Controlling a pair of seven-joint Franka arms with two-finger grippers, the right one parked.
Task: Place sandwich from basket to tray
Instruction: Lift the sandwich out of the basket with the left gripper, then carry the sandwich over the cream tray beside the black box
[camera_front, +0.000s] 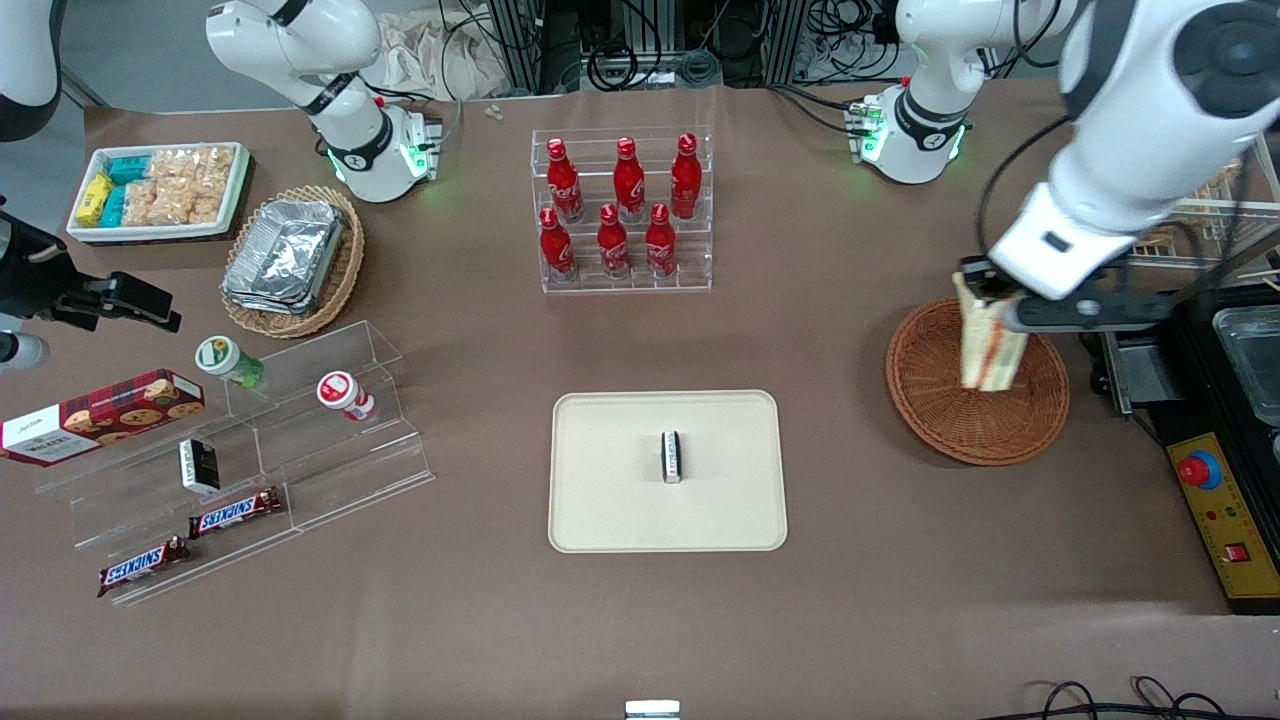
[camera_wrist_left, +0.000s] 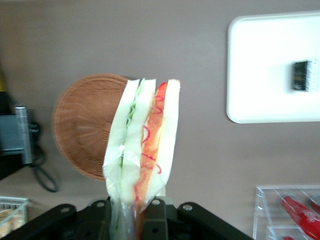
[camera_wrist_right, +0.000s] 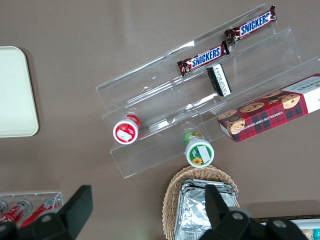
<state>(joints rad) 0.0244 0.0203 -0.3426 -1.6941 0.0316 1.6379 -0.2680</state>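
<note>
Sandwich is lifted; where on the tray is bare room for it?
The gripper holds the sandwich above the basket. The tray is bare except for a small dark packet at its middle; free patches lie between that packet and each rim, widest toward the tray's two ends.

reddish-brown woven basket (camera_front: 1035, 425), cream tray (camera_front: 600, 500)

A brown table (camera_front: 480, 620) fills the scene, with tangled black cables (camera_front: 640, 50) along its edge.
</note>
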